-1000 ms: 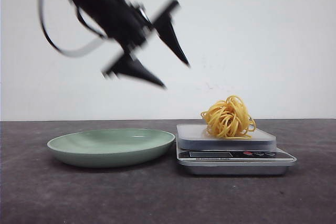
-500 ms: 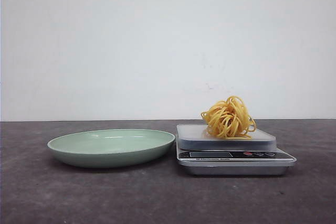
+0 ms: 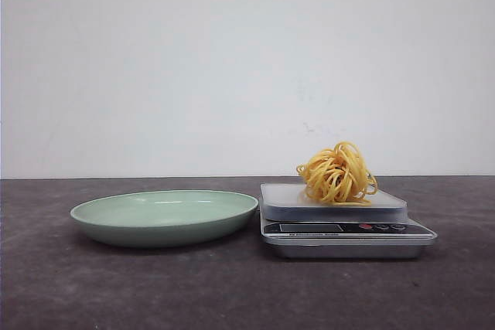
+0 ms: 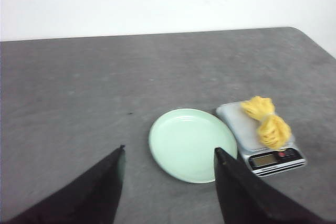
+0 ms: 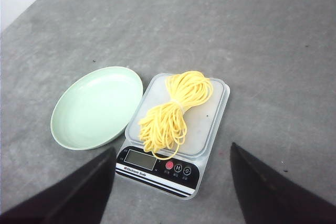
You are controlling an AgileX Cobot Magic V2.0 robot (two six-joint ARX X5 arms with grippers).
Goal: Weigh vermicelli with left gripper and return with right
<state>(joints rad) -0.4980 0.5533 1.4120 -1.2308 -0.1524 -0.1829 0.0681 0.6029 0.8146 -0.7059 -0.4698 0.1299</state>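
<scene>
Vermicelli (image 5: 172, 109) on scale (image 5: 157, 168), both grippers agape, empty

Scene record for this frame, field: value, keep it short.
noodles: yellow bundle lying on the scale platform
scale: on the table, right of the plate, display facing the robot
plate: green, empty, beside the scale
left end effector: open, raised, holding nothing
right end effector: open, raised, holding nothing
table: dark grey

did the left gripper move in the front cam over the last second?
Not visibly. It hung open above the pale green plate earlier, but was already out of the front view a second ago. The yellow vermicelli bundle sits unmoved on the silver kitchen scale.
</scene>
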